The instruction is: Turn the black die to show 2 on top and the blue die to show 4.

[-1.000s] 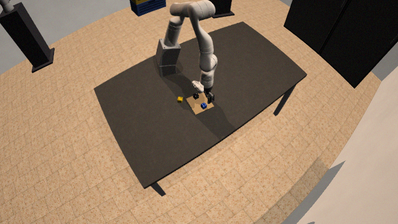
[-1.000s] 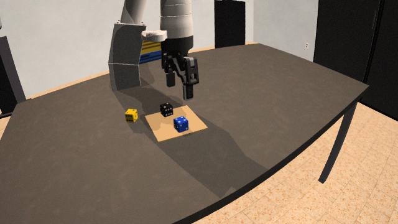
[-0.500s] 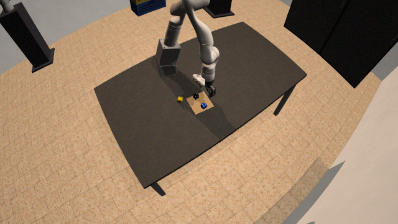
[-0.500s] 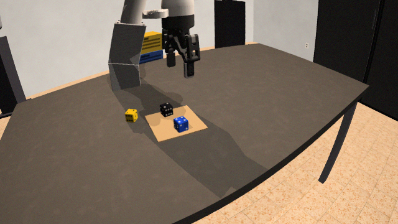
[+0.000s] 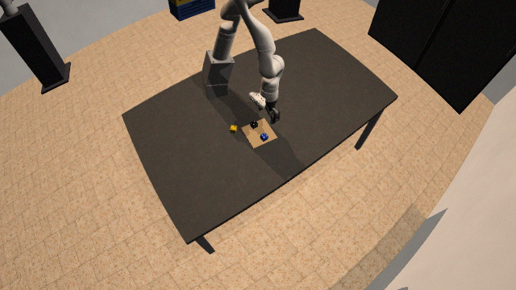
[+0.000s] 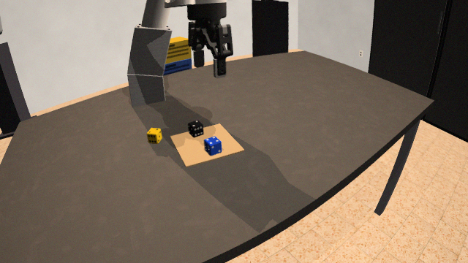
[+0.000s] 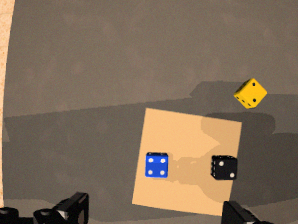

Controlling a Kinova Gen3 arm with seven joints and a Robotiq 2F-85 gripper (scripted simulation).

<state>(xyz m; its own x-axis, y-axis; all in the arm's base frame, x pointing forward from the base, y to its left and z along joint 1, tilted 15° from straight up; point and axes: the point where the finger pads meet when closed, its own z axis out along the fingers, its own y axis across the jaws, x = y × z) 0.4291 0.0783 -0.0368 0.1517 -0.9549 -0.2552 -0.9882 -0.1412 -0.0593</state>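
A tan square mat [image 5: 255, 142] [image 6: 194, 155] [image 7: 193, 129] lies flat on the dark table. The blue die [image 5: 264, 137] [image 6: 213, 145] [image 7: 157, 165] sits on the mat and shows four pips on top in the wrist view. The black die [image 5: 253, 124] [image 6: 195, 128] [image 7: 224, 167] sits on the mat close to one edge; its top face looks like two pips. The yellow die [image 5: 233, 128] [image 6: 154, 135] [image 7: 250, 94] lies on the table, off the mat. My gripper [image 5: 274, 117] [image 6: 209, 65] [image 7: 154, 213] is open and empty, raised well above the mat.
The arm's grey base block [image 5: 218, 74] [image 6: 148, 66] stands on the table [image 5: 322, 101] behind the mat. Black cabinets [image 5: 443, 44] stand at the right. A blue and yellow box [image 6: 178, 55] sits on the floor behind the table.
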